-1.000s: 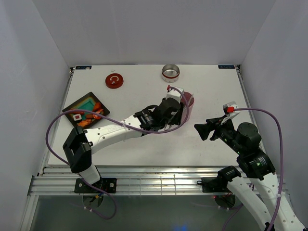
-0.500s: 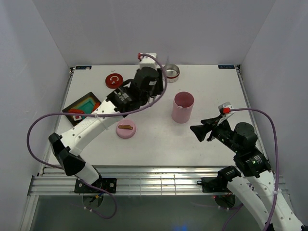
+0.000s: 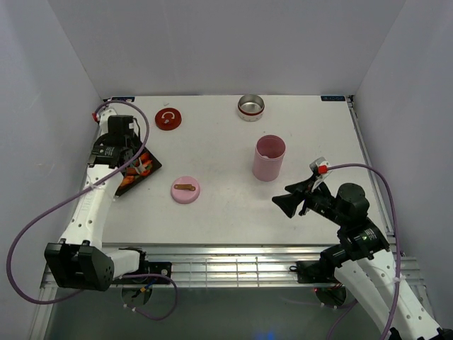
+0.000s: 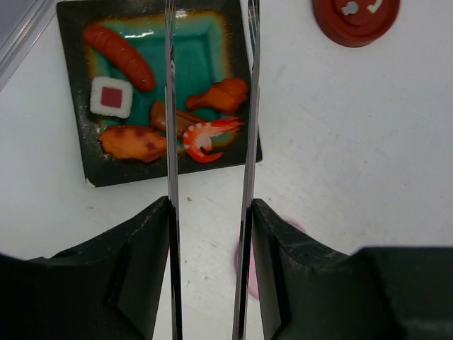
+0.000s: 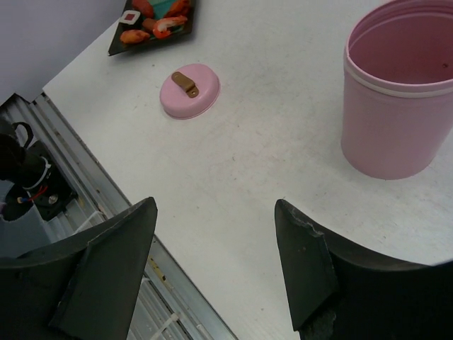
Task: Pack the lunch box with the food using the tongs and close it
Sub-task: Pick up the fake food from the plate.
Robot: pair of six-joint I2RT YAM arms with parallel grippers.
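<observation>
"Left wrist view first: what is the left pincer [image 4: 210,212] doing?" one operator is asking.

"It is clamping the long slim silvery V-shaped tongs [image 4: 170,142], one black finger pressing on the outside of each thin arm. The two arms are running up out of the picture over the black square tray with the teal inside [image 4: 127,171]. Their tips are not showing, so I cannot tell whether they are touching any piece."

"And the food?"

"Most of what I am seeing of it is lying on that tray: a red sausage [image 4: 120,57], a white square piece with a red centre [image 4: 112,97], an orange drumstick [image 4: 219,93], a red-and-white shrimp [image 4: 207,134] and an orange fried piece [image 4: 131,142]."

"So how far along are we?"

"Barely starting, I am judging. The tongs are in hand, but the tall pink round lunch box [image 5: 400,106] is standing open in the middle of the white bench [image 3: 318,127], well apart from the tray. The part of its inside that is showing has a pale piece in it. Its flat pink lid with the brown clasp [image 5: 190,90] is lying on the bench between tray and box. Every other piece is waiting to be carried over, and after that the lid is going on."

"How are the arms posing?"

"The left arm is reaching forward along the bench's left edge, its wrist bending down over the tray. The right arm is folding at the near right. The right pincer [image 5: 216,212] is hovering near the lunch box, pointing left, with its jaws apart and holding nothing."
</observation>
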